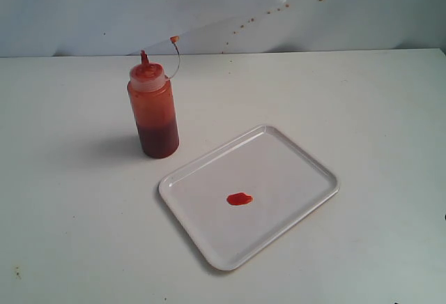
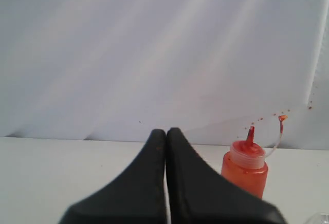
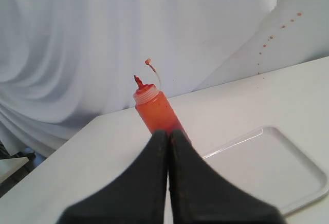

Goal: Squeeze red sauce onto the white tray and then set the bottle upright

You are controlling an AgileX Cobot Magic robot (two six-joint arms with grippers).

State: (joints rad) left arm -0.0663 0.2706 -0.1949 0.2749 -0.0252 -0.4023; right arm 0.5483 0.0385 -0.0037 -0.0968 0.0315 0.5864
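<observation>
The bottle (image 1: 152,112) stands upright on the table, left of the white tray (image 1: 293,156), its tethered tip cap (image 1: 174,39) hanging open off the red nozzle. A small oval blob of red sauce (image 1: 239,199) lies near the tray's middle. Neither arm shows in the exterior view. In the left wrist view my left gripper (image 2: 165,131) is shut and empty, with the bottle (image 2: 245,169) standing apart beyond it. In the right wrist view my right gripper (image 3: 168,133) is shut and empty too; the bottle (image 3: 154,109) rises behind its tips and the tray (image 3: 267,167) lies beside it.
A white cloth backdrop (image 1: 209,4) speckled with tiny red spots hangs behind the white table (image 1: 70,234). The table's far edge meets that cloth just behind the bottle.
</observation>
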